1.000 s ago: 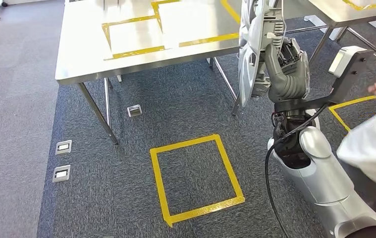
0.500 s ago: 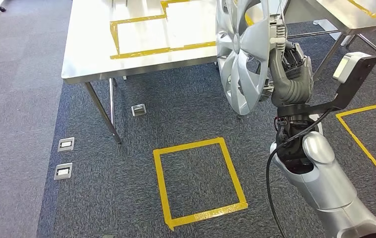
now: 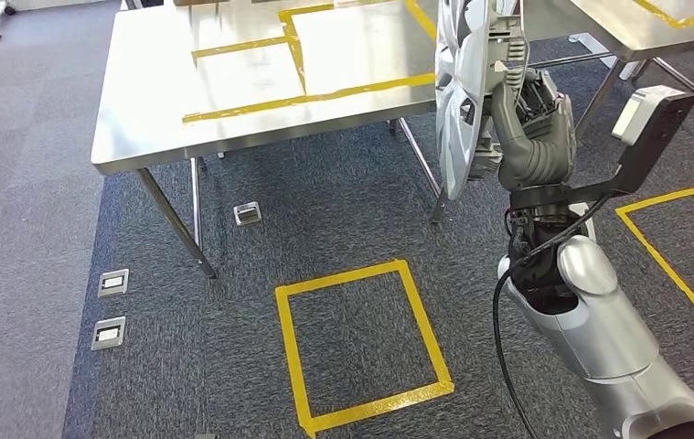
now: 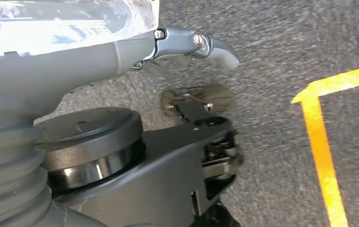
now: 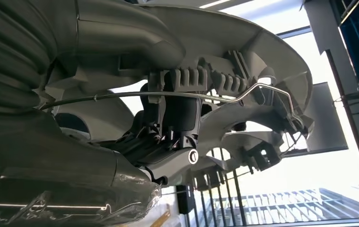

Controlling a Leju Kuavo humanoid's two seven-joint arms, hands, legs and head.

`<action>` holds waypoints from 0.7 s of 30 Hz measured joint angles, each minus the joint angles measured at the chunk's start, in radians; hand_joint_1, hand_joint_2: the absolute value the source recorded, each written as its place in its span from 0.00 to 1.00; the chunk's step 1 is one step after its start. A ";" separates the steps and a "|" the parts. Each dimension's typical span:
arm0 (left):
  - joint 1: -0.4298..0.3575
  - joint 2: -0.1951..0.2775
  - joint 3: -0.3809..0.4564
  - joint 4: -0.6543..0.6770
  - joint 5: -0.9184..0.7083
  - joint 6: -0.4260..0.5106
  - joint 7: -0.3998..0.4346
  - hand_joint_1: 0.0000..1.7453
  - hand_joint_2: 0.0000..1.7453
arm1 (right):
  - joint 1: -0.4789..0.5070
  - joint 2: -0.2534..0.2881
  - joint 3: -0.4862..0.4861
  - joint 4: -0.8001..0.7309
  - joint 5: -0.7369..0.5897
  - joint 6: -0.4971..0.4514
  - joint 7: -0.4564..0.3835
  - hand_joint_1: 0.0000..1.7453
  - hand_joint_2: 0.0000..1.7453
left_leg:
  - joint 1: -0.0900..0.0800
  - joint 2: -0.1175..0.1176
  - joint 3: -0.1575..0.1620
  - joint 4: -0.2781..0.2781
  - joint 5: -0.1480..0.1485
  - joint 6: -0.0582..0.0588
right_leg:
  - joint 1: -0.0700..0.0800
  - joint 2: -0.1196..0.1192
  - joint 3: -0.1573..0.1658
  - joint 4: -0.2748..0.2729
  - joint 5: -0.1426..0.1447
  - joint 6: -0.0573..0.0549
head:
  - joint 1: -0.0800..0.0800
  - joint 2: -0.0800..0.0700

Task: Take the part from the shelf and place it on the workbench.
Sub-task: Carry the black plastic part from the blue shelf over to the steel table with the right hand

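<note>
A steel-topped workbench marked with yellow tape [image 3: 261, 91] stands beyond the raised fingers. The silver spoked plastic wheel cover [image 3: 460, 101], held upright on edge, hangs beside the bench's near corner, above the grey carpet [image 3: 343, 210]. The right hand [image 3: 533, 119] grips its rim, fingers [image 5: 168, 137] hooked behind it. The left hand [image 4: 120, 61] hangs over the carpet, empty, fingers apart.

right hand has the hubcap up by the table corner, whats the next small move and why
Probably carry the hubcap forward and leftward over the steel workbench, then tip it flat. The right hand holds it upright on edge, beside the bench's near right corner and not yet over the yellow-taped area.
</note>
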 joint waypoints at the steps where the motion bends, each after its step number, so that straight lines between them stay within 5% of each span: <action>1: 0.000 0.000 0.000 0.000 0.000 0.000 0.000 0.00 1.00 | -0.004 0.000 0.002 0.000 0.001 0.001 0.002 1.00 1.00 | -0.005 0.000 0.013 -0.032 0.014 0.008 | 0.000 0.001 0.004 -0.002 -0.002 0.004 | 0.000 0.000; 6: -0.005 0.000 -0.002 -0.001 -0.003 0.000 0.000 0.00 1.00 | -0.023 0.000 0.010 -0.001 0.007 0.004 0.007 1.00 1.00 | -0.001 -0.001 0.051 -0.110 -0.003 0.026 | -0.001 -0.002 -0.010 0.006 -0.016 0.031 | 0.000 0.000; 9: -0.005 -0.002 -0.002 -0.001 -0.004 0.000 0.000 0.00 1.00 | -0.033 0.000 0.017 0.002 0.008 0.011 0.008 1.00 1.00 | 0.005 -0.003 0.063 -0.133 -0.011 0.028 | -0.003 -0.002 -0.096 0.158 -0.077 0.041 | 0.007 0.000; 11: -0.004 -0.004 -0.002 -0.001 -0.004 0.000 0.000 0.00 1.00 | -0.033 0.001 0.024 0.006 0.008 0.015 0.009 1.00 1.00 | 0.006 -0.003 0.069 -0.131 -0.018 0.027 | -0.005 -0.002 -0.146 0.232 -0.077 0.047 | 0.008 0.000; 12: -0.004 -0.005 -0.003 -0.001 -0.004 0.000 0.000 0.00 1.00 | -0.033 0.001 0.027 0.007 0.008 0.017 0.010 1.00 1.00 | 0.006 -0.003 0.074 -0.128 -0.023 0.025 | -0.005 -0.003 -0.149 0.220 -0.049 0.048 | 0.008 0.000; 15: -0.004 -0.007 -0.003 -0.001 -0.004 0.000 0.000 0.00 1.00 | -0.038 0.001 0.033 0.009 0.008 0.018 0.014 1.00 1.00 | 0.007 -0.005 0.086 -0.113 -0.046 0.013 | -0.003 -0.005 -0.095 0.067 0.056 0.044 | 0.009 0.000; 17: -0.004 -0.008 -0.003 -0.001 -0.004 0.000 0.000 0.00 1.00 | -0.042 0.001 0.036 0.010 0.008 0.019 0.015 1.00 1.00 | 0.004 -0.005 0.083 -0.104 -0.055 0.003 | 0.001 -0.004 -0.074 0.017 0.058 0.031 | 0.008 0.000; 21: -0.005 -0.008 -0.004 -0.001 -0.004 0.000 0.000 0.00 1.00 | -0.045 0.003 0.041 0.015 0.008 0.022 0.016 1.00 1.00 | 0.003 -0.002 0.076 -0.088 -0.072 -0.014 | -0.002 -0.005 -0.062 0.001 0.046 0.007 | 0.004 0.000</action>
